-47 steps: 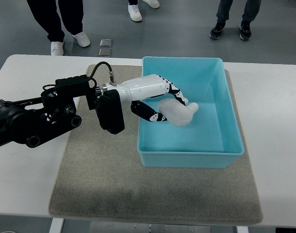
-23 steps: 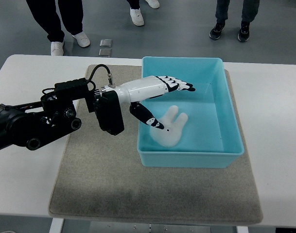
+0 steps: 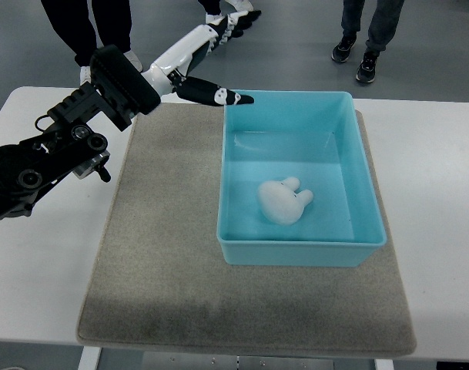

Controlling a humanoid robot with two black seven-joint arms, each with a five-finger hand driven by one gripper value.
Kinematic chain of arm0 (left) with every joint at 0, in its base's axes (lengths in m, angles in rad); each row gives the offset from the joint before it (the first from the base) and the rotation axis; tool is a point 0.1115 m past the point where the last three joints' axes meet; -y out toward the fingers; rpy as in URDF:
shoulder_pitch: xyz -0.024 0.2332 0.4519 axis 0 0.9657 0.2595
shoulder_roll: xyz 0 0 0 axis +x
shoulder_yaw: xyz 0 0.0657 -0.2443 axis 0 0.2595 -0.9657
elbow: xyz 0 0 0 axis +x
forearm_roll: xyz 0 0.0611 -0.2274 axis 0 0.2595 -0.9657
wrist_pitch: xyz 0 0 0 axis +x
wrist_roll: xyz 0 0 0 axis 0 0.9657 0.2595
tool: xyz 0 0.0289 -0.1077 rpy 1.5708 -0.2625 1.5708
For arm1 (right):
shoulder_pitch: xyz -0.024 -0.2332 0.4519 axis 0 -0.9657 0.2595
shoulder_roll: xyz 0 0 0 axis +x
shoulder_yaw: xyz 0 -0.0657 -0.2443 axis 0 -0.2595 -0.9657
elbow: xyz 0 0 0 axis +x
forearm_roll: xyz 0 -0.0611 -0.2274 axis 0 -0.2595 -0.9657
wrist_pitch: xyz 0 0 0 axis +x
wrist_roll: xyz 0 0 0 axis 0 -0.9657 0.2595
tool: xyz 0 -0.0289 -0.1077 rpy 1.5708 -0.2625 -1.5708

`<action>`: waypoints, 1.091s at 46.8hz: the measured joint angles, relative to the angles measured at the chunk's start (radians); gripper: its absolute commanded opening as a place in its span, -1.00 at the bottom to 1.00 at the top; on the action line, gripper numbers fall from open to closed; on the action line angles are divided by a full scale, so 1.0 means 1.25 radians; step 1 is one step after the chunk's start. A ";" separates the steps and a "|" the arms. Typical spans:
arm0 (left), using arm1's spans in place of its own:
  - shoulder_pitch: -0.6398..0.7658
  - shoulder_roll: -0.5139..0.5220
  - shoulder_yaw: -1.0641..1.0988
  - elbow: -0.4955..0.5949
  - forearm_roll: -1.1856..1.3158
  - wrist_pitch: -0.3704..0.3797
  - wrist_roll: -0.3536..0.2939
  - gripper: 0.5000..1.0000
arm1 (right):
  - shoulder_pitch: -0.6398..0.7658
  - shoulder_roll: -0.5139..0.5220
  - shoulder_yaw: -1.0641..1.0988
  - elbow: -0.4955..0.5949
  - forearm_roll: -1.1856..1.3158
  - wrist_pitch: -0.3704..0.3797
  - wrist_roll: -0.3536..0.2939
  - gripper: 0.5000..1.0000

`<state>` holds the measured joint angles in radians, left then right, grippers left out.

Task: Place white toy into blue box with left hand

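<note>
The left hand hung with fingers spread and empty; the white toy lay inside the blue box (task apparently done). Retreat should clear the rim.

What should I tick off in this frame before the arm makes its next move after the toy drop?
1. White plush toy lies inside the light blue plastic box, on its floor: ok.
2. Left robot hand holds nothing, fingers extended: ok.
3. Left robot hand is outside the box, beyond its far left corner, only the thumb tip near the rim: ok.
4. Box sits flat on the grey felt mat, on the white table: ok.
5. People's shoes on the floor beyond the table, close to the raised hand in this view; actual clearance: cannot tell.
6. Right arm position: cannot tell, not in view.
</note>
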<state>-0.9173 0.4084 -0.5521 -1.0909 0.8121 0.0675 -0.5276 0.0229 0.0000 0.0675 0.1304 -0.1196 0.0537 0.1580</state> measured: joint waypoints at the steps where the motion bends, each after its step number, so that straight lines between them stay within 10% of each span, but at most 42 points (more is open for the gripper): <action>1: 0.000 0.001 -0.003 0.006 -0.045 0.000 0.000 0.97 | 0.000 0.000 0.000 0.000 0.000 0.000 0.000 0.74; 51: 0.131 0.020 -0.026 0.192 -0.856 -0.105 0.013 1.00 | 0.000 0.000 0.000 0.000 0.000 0.000 0.000 0.74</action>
<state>-0.7540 0.4335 -0.5850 -0.8510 -0.2576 -0.0643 -0.5109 0.0230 0.0000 0.0675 0.1304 -0.1196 0.0537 0.1580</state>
